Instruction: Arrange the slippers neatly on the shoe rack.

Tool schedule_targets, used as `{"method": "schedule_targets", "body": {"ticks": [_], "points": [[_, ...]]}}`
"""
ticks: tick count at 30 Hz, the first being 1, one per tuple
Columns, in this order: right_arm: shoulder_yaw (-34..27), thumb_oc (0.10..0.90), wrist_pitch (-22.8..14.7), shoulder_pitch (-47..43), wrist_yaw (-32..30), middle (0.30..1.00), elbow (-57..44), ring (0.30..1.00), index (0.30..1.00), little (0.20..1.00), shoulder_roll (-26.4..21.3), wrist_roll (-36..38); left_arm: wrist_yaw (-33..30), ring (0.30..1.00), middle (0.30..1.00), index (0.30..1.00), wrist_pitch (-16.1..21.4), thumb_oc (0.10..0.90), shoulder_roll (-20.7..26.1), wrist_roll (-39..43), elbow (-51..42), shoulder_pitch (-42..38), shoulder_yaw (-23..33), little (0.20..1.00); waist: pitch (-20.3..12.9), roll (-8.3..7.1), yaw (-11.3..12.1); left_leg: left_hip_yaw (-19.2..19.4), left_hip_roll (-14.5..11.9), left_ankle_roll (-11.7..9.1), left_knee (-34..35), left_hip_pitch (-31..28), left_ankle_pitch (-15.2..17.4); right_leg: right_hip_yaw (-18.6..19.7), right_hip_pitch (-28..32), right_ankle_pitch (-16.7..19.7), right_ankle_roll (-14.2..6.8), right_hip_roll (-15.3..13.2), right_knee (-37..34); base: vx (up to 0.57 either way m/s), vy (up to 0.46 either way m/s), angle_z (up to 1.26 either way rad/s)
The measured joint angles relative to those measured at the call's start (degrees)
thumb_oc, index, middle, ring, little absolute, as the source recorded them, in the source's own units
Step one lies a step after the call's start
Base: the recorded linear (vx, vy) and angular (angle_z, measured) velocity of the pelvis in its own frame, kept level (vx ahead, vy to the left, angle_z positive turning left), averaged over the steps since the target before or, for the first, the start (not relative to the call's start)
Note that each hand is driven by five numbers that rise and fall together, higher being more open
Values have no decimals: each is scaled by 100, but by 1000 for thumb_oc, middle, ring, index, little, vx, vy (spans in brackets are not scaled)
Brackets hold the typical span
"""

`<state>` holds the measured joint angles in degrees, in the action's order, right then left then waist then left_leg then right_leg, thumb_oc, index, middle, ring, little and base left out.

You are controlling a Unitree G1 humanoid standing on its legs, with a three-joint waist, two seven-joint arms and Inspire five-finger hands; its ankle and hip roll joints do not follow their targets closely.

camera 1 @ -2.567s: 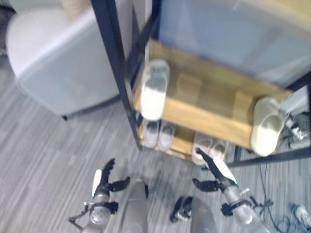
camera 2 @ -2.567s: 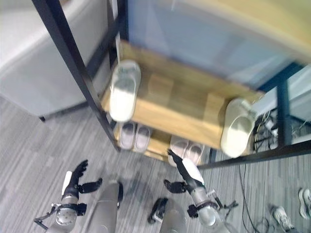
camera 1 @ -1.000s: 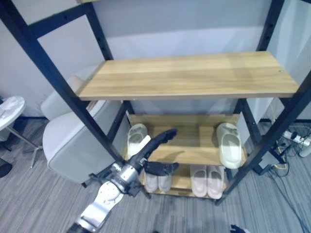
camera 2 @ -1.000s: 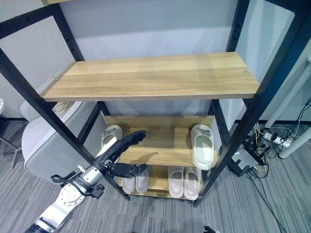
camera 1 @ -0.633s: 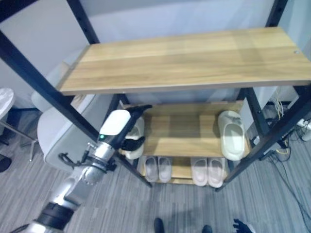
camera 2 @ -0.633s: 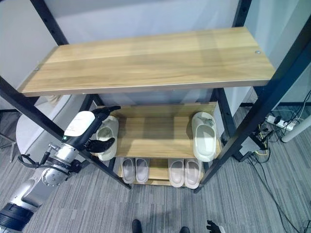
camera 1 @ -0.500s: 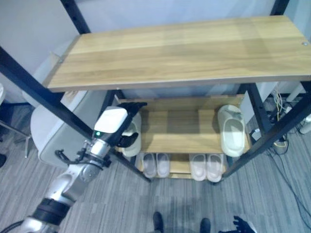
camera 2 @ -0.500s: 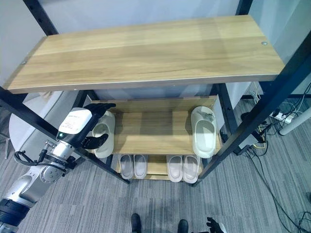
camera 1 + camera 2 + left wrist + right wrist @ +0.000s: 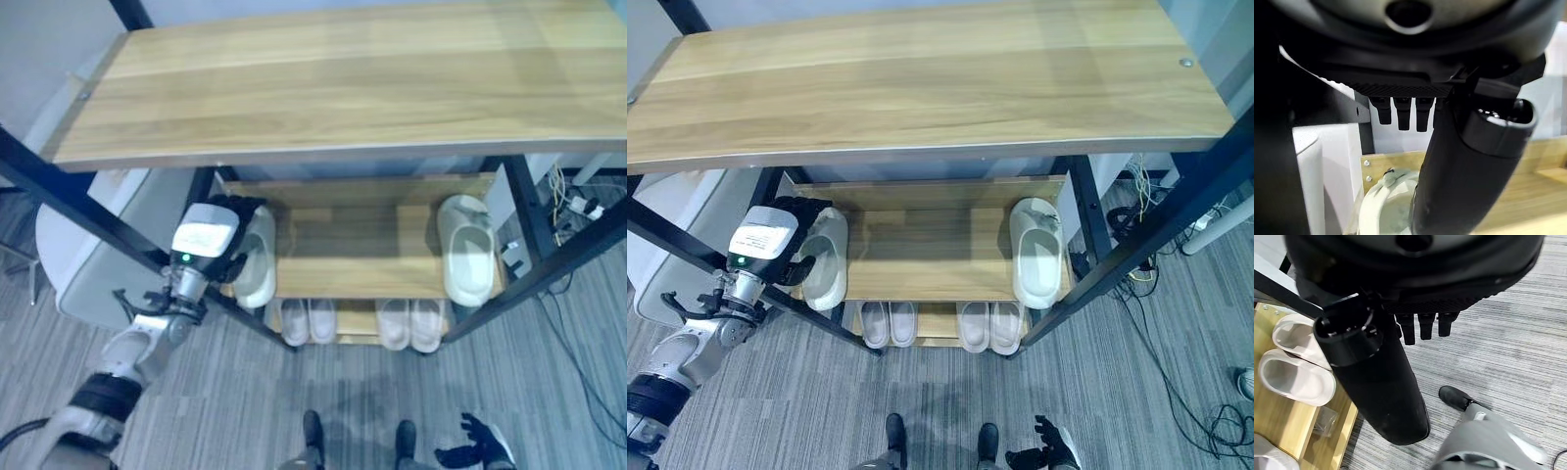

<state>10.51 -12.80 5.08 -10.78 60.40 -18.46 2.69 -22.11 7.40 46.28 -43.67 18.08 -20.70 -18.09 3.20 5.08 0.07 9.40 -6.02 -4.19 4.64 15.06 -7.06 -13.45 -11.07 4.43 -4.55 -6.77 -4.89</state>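
Left eye view: the right hand (image 9: 478, 454) hangs low at about 5 o'clock over the grey striped carpet (image 9: 294, 401), away from the rack; in its own wrist view its fingers (image 9: 1425, 328) look short and loosely bent, holding nothing. At 9 o'clock the left hand (image 9: 217, 245) reaches in past the black frame post (image 9: 118, 240) of the shoe rack (image 9: 549, 264) to the left slipper (image 9: 257, 262), a pale green one lying at the left end of the middle shelf (image 9: 362, 255). The hand lies over the slipper's near-left side, but whether the fingers grip it I cannot tell; the left wrist view has the thumb (image 9: 1459, 166) in front of the slipper's opening (image 9: 1386, 205) and the fingers (image 9: 1403, 115) pointing past it.

The matching right slipper (image 9: 467, 250) sits at the far right end of the same shelf, at 3 o'clock, well apart from its mate. Below, on the bottom shelf, two pairs of white slippers (image 9: 358, 321) already stand side by side.

My reading: the step in hand is taking hold of the left slipper. The next move calls for closing firmly on its edge, then sliding it across the bare wood towards the other one, toes aligned, without catching the post.

Nearer to me, a wide wooden top shelf (image 9: 333, 78) overhangs everything. A pale grey armchair (image 9: 83, 245) stands beyond the rack at 9 o'clock, and cables and a power strip (image 9: 578, 206) lie on the floor at 2 o'clock.
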Motion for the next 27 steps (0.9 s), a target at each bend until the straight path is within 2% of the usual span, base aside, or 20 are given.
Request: {"method": "schedule_targets", "body": {"ticks": [8, 12, 13, 15, 19, 27], "points": [[71, 800, -4, -70, -105, 900, 2, 900, 900, 900, 1, -31, -18, 900, 900, 900, -129, 800, -1, 2, 255, -172, -53, 900, 5, -6, -19, 132, -2, 15, 0, 91, -11, 131, -157, 36, -2, -7, 1, -6, 1, -8], [71, 800, -24, -85, -147, 900, -3, 900, 900, 900, 2, -30, -148, 900, 900, 900, -205, 800, 0, 0, 537, -538, -356, 900, 36, -25, -18, 147, -2, 15, 0, 114, -11, 167, -200, 48, -4, -6, -1, -9, 3, -3], [59, 800, -41, -105, -176, 900, -12, 900, 900, 900, -4, -29, -196, 575, 575, 575, -289, 584, 1, -3, 639, -724, -467, 575, 40, -24, -15, 147, -1, 25, 0, 199, -23, 170, -286, 74, -4, -7, -1, -3, -2, -4], [63, 800, -42, -122, -183, 900, -30, 900, 900, 900, -3, -28, -239, 300, 300, 300, -355, 400, 1, -34, 663, -818, -473, 300, 74, -30, -30, 158, 0, 30, 0, 274, -42, 182, -369, 105, -4, -10, 0, 2, -2, -4], [128, 800, -42, -126, -186, 900, -184, 900, 900, 900, 7, -27, -259, 300, 300, 300, -461, 400, 0, -219, 979, -1030, -534, 300, 155, -58, -159, 189, 1, 36, -1, 304, -55, 190, -414, 125, -4, -13, 1, -3, -1, -1], [179, 800, -57, -253, -232, 900, -237, 900, 900, 900, 4, -17, -461, 300, 300, 300, -748, 400, -25, -222, 1028, -1358, -574, 300, 375, -49, -166, 228, -2, 38, -1, 384, -69, 215, -520, 160, -2, -10, 1, -4, -4, -3]]}}
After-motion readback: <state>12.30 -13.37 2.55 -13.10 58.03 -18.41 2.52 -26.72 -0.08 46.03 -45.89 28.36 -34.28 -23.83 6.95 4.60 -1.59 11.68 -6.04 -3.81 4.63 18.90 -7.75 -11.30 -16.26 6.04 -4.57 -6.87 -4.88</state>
